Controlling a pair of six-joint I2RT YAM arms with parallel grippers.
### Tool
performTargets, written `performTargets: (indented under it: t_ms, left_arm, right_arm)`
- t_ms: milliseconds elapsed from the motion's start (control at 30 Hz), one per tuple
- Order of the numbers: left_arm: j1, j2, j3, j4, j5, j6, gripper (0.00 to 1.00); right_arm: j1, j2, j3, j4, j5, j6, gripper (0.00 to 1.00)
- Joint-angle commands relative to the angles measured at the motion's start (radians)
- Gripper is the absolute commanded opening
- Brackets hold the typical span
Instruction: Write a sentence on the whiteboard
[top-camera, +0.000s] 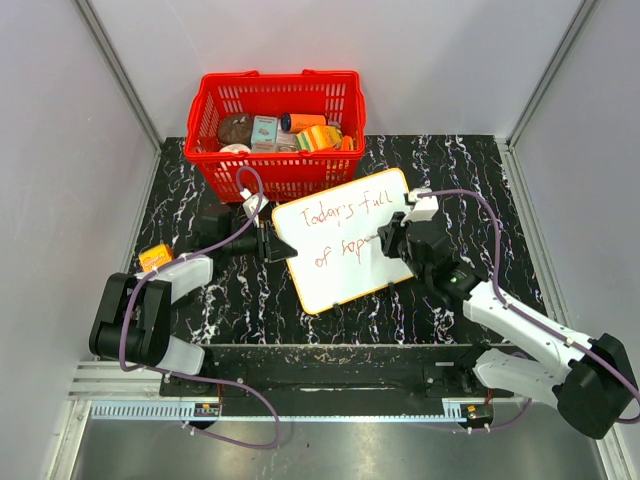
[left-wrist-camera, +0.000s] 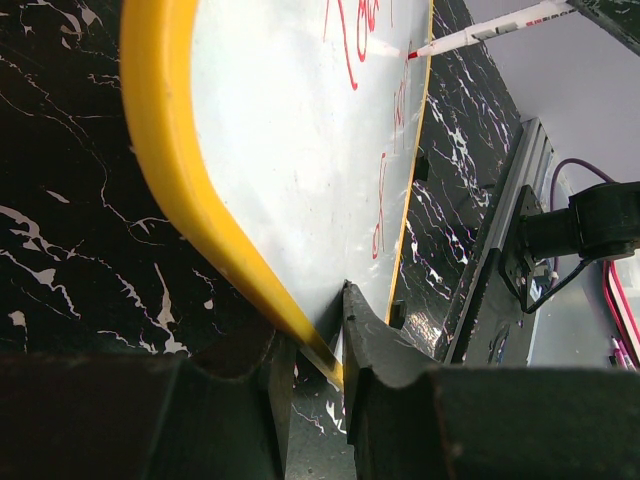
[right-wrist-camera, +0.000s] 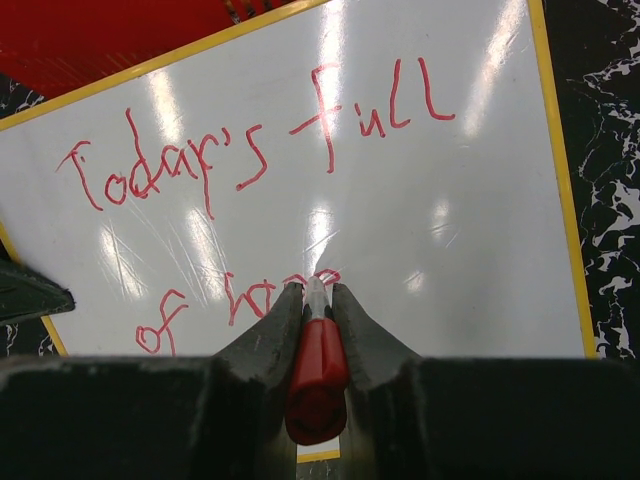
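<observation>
Enclosure: plain pale-grey back wall (top-camera: 400, 50), left wall panel (top-camera: 60, 150) and right wall panel (top-camera: 590, 120), all matte and unmarked, meeting at the rear in two slanting aluminium corner posts (top-camera: 118, 72). Work surface: rectangular black tabletop (top-camera: 440, 180) with white marble-like veining, spanning the space between the side walls, with a slotted aluminium rail (top-camera: 130, 380) and a ridged metal strip (top-camera: 140, 410) along its near edge, then a brushed steel plate (top-camera: 350, 450) nearest the camera. Lighting: even and diffuse, leaving a soft sheen on the steel plate.
</observation>
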Motion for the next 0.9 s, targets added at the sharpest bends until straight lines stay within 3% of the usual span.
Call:
performTargets:
  t_ms: [0,867]
  left_arm:
    - [-0.029,0.027,-0.001,-0.034,-0.088,0.126,0.0]
    - [-0.029,0.027,-0.002,-0.034,-0.088,0.126,0.0]
  right_arm:
    - [-0.005,-0.025,-0.009,-0.019,-0.006,0.012,0.0]
    - [-0.005,-0.071,-0.023,-0.08,0.129,0.014,0.0]
